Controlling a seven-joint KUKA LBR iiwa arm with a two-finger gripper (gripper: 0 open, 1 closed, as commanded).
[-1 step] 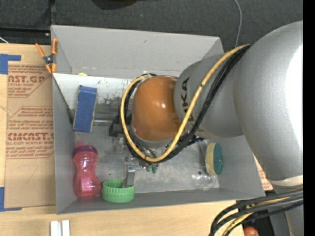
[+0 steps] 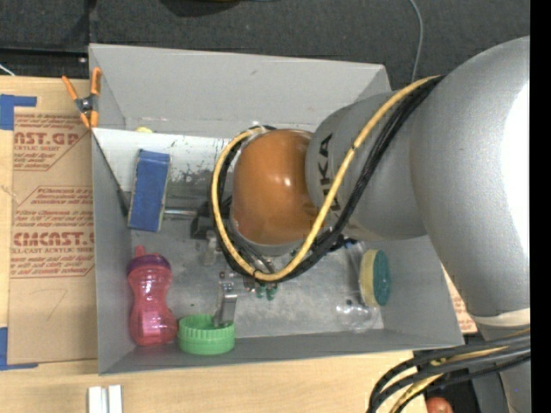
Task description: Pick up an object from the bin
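Against the left wall of the grey bin (image 2: 258, 84) a blue rectangular block (image 2: 150, 189) leans, its long side running away from the near wall. Nearer the front, in the left corner, a pink bottle (image 2: 149, 305) lies on the bin floor with its darker cap pointing toward the block. Just beside the bottle's base, against the near wall, a round green lid (image 2: 207, 335) lies flat.

The hand (image 2: 227, 303) hangs low over the floor directly above that lid's right rim. Its tip comes down just to the lid's edge in this view, and whether they touch cannot be told. Whether the hand is released or clenched cannot be told either, and nothing can be seen held in it. Above it the orange cover (image 2: 267, 192) and looped yellow and black cables (image 2: 225, 188) hide the middle of the bin.

Right of the hand a stretch of bare floor runs along the near wall to a small clear plastic piece (image 2: 353, 313). Just beside that piece, a round teal and yellow disc (image 2: 375, 278) stands on edge near the right wall. The grey arm (image 2: 448, 179) covers the bin's right side.
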